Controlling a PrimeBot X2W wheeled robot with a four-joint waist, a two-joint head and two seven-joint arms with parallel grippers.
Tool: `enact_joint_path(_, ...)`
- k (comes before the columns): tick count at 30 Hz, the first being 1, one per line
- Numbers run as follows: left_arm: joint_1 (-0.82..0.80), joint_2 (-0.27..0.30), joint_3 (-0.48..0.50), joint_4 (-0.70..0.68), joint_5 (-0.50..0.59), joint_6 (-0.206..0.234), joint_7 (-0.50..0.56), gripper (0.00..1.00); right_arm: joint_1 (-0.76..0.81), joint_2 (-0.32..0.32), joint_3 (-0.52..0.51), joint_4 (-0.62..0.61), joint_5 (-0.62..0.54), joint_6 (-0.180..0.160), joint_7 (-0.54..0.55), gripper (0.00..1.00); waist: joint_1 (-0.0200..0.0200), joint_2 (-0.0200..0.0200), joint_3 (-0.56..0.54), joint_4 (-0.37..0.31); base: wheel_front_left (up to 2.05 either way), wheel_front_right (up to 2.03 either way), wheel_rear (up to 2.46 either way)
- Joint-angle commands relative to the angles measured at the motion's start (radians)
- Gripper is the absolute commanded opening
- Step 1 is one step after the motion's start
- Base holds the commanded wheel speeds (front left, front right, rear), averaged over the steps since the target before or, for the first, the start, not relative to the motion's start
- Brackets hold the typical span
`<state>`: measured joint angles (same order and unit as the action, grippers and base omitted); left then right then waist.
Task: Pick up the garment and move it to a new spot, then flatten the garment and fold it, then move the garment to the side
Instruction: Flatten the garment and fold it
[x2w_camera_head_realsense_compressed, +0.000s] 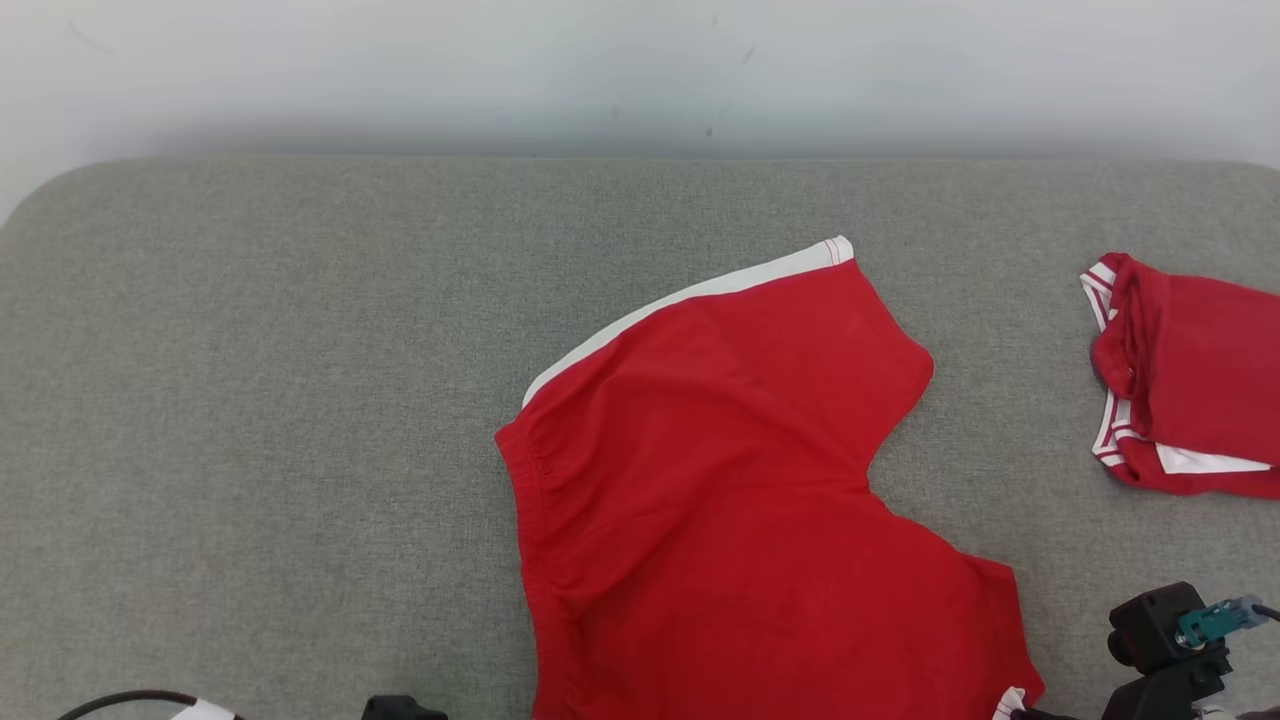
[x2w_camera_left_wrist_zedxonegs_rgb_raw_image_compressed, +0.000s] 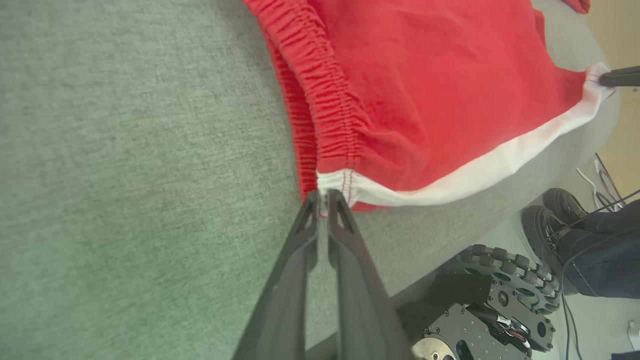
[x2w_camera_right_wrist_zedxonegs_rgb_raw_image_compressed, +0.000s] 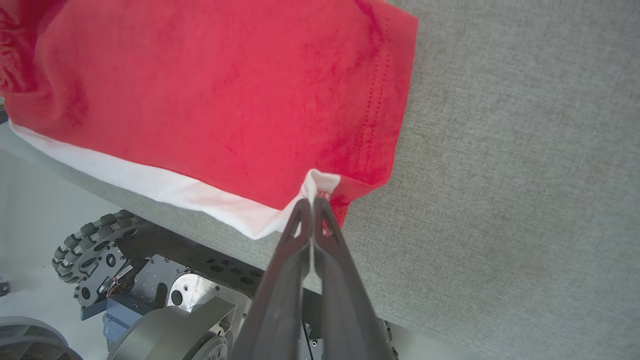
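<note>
The shorts (x2w_camera_head_realsense_compressed: 740, 500) run off the head view's bottom edge; a second red garment (x2w_camera_head_realsense_compressed: 1190, 370) is cut by its right edge.

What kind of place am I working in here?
Probably a lab or test room: a grey fabric-covered table against a plain white wall, red shorts laid out, loose cables nearby.

No legible text, brand, number or sign in any view. Nothing readable on the shorts (x2w_camera_head_realsense_compressed: 740, 480).
</note>
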<state>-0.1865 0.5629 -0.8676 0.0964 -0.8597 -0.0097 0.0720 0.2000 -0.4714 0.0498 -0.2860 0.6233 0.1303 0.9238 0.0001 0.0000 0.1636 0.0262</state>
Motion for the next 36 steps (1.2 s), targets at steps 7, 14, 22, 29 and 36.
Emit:
enact_joint_path(7, 0.003, -0.008, 0.031, -0.006, -0.033, -0.01, -0.043, 0.0, -0.038, -0.002, -0.01, -0.018, -0.001, 0.0, -0.062, 0.0, -0.0001, 0.0, -0.006, 0.001, 0.0, 0.0, 0.0)
enact_joint_path(14, 0.02, -0.007, 0.12, -0.095, -0.122, -0.015, -0.11, 0.0, -0.106, -0.028, -0.044, -0.056, -0.029, 0.0, -0.156, 0.0, -0.0001, 0.0, 0.0, 0.008, 0.0, 0.0, 0.0)
enact_joint_path(22, -0.028, -0.032, 0.182, -0.202, -0.197, 0.007, -0.105, 0.0, -0.288, -0.097, 0.003, -0.023, -0.086, 0.0, -0.244, 0.0, -0.0001, 0.0, 0.03, 0.018, 0.0, 0.0, 0.0)
enact_joint_path(29, -0.102, -0.077, 0.2, -0.224, -0.215, 0.022, -0.09, 0.0, -0.486, -0.151, 0.092, 0.081, -0.139, 0.0, -0.334, 0.0, -0.0001, 0.0, 0.05, 0.039, 0.0, 0.0, 0.0)
enact_joint_path(36, -0.21, -0.152, 0.217, -0.144, -0.21, 0.039, -0.1, 0.0, -0.688, -0.177, 0.208, 0.247, -0.154, 0.0, -0.412, 0.0, -0.0001, 0.0, 0.092, 0.069, 0.0, 0.0, 0.0)
